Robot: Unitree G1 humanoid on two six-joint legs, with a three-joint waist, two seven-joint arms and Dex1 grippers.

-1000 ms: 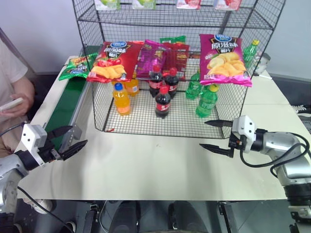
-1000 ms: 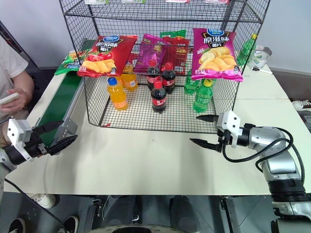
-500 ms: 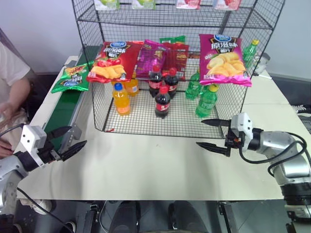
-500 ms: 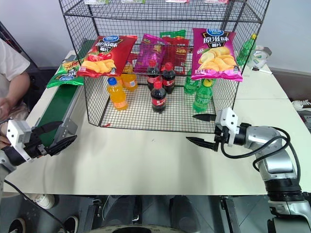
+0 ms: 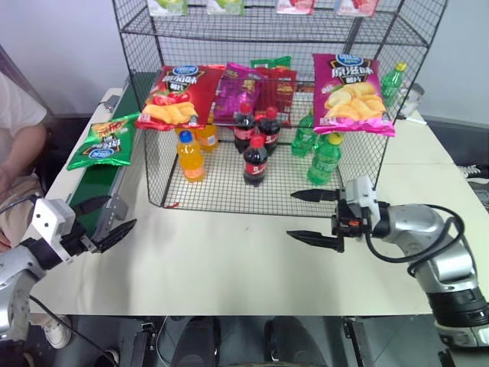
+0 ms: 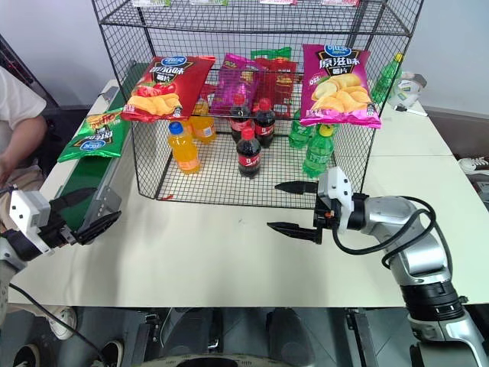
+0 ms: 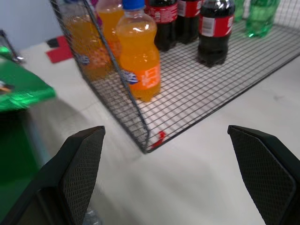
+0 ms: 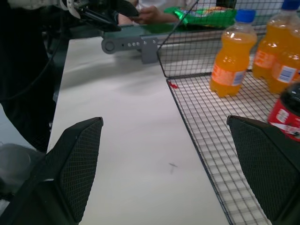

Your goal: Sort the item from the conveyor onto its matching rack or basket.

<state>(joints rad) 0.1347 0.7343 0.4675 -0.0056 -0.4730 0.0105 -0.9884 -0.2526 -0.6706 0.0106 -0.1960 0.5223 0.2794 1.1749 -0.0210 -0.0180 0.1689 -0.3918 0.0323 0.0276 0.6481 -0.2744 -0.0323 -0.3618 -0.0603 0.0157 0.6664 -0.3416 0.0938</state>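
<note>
Glossy green crisp bag (image 5: pixel 102 141) lying flat, face up, on dark green conveyor (image 5: pixel 93 188) with pale rails, far left, just left of tall black wire rack (image 5: pixel 267 107).

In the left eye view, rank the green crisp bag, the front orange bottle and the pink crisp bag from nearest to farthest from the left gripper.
1. Green crisp bag, on the conveyor just beyond the left gripper.
2. Front orange bottle, inside the rack, lower left.
3. Pink crisp bag, hanging at the rack's right end.
</note>
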